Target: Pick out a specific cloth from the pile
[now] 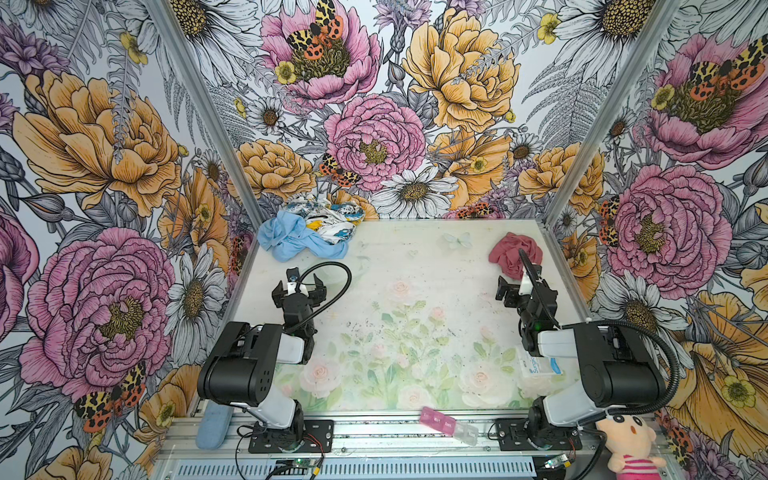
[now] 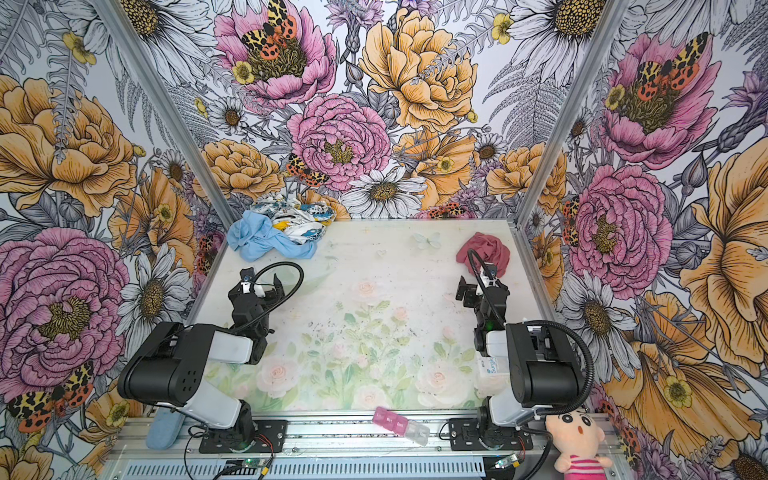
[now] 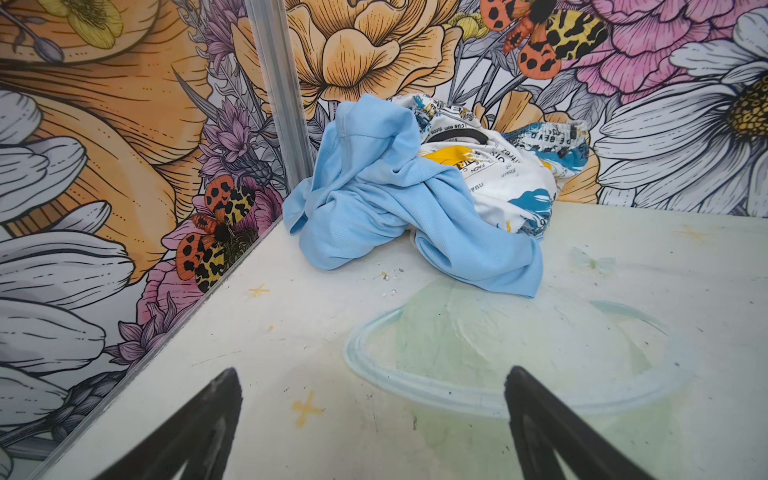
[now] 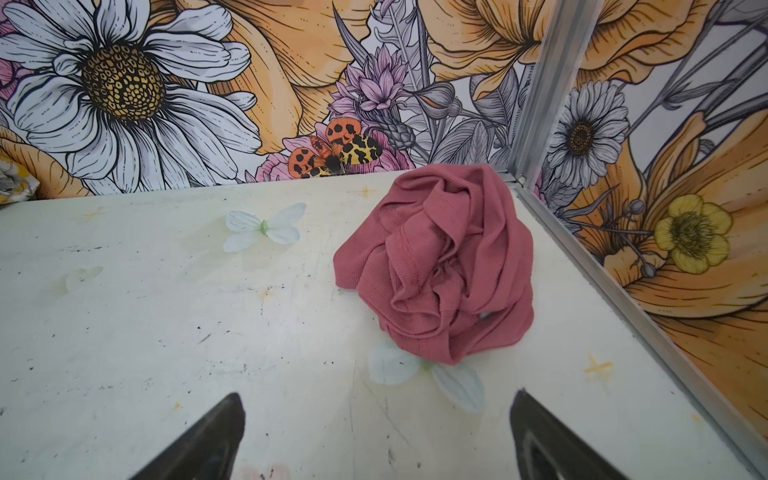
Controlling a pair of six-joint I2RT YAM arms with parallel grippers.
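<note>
Floral-print walls [image 1: 374, 124] boxed in a pale bench [image 1: 415, 257] w/ a faded rose print. A small pile [image 1: 309, 232] of soft cloths sat in the bench's back corner on the left arm's side. It was made up of a crumpled light blue mesh cloth [image 3: 374, 195] draped across the front of a white cloth w/ blue & yellow print [image 3: 511, 183], the two touching.

A dusty rose-red ribbed cloth [image 4: 440, 266], bunched into a rosette-like heap, lay well apart from the pile, across the bench at the opposite back corner. It was on its own, touching no other fabric.

The left hand [image 3: 372, 374] hung near the pile but short of it. Its jaws were spread wide w/ nothing between them.

The right hand [image 4: 378, 397] was far from the pile, just short of the rose-red cloth. Its jaws were likewise wide apart & empty, w/ bare bench between fingertips and fabric.
</note>
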